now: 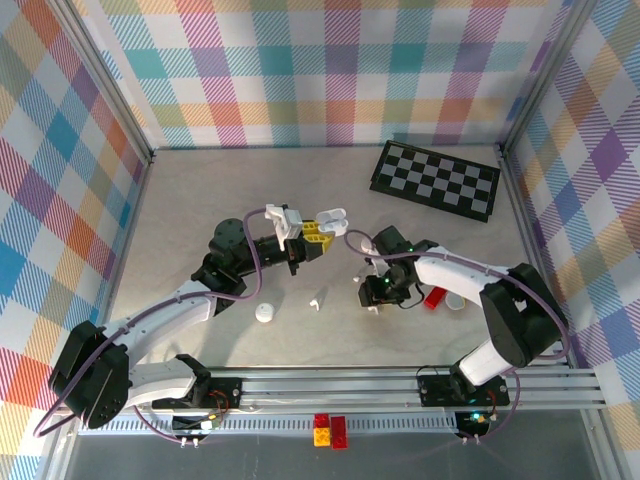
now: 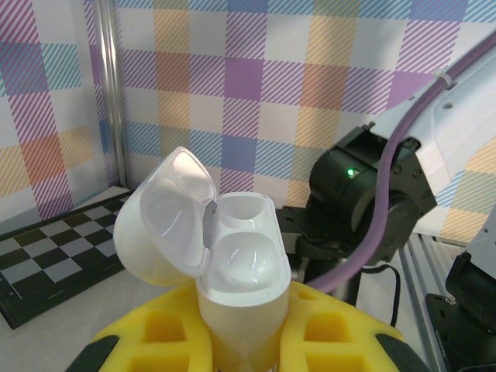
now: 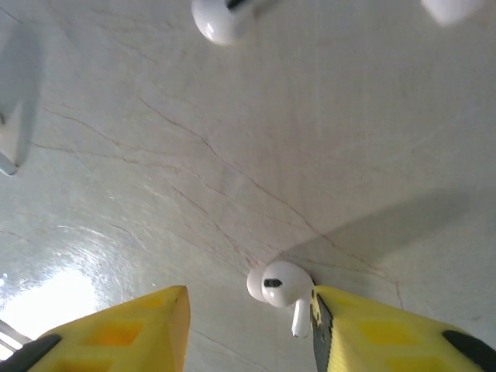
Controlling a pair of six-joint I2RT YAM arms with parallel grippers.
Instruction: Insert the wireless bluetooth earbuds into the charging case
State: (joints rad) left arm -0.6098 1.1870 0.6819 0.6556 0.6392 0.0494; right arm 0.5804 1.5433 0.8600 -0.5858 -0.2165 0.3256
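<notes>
The left gripper was clamped on the open charging case, holding it above the table near the middle. From overhead the case was only a small white shape. The left wrist view showed it upright between the yellow fingers, its lid hinged back to the left and both wells empty.

The right gripper was down at the table, right of the case and nearer. In the right wrist view its jaws stood apart and grasped nothing. One white earbud lay on the table between them, just beside the right-hand finger. A second earbud lay farther off. Overhead, a loose earbud lay left of the right gripper, possibly that same one.

A red block sat right of the right gripper. A checkerboard lay at the far right.
</notes>
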